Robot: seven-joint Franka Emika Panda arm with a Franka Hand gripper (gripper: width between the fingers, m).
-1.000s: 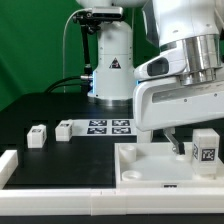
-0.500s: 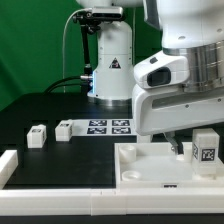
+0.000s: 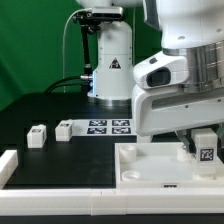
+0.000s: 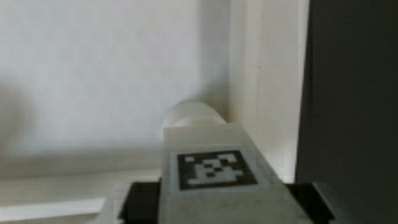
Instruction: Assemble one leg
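Observation:
My gripper point(image 3: 203, 138) is shut on a leg point(image 3: 206, 150), a small white block with a black-and-white tag. I hold it upright over the near right corner of the large white tabletop piece point(image 3: 150, 165) in the exterior view. In the wrist view the leg point(image 4: 210, 150) fills the space between my gripper's point(image 4: 221, 200) dark fingers point(image 4: 139, 203), its rounded tip pointing at the tabletop's white surface point(image 4: 89, 90) beside its raised rim. Whether the tip touches is hidden.
Two more small white legs point(image 3: 37, 135) point(image 3: 64, 129) lie on the black table at the exterior view's left. The marker board point(image 3: 110, 126) lies to the right of them. A white rail point(image 3: 8, 165) runs along the front edge. The robot base point(image 3: 110, 60) stands at the back.
My gripper has closed on the leg over the tabletop corner. The loose legs have not moved.

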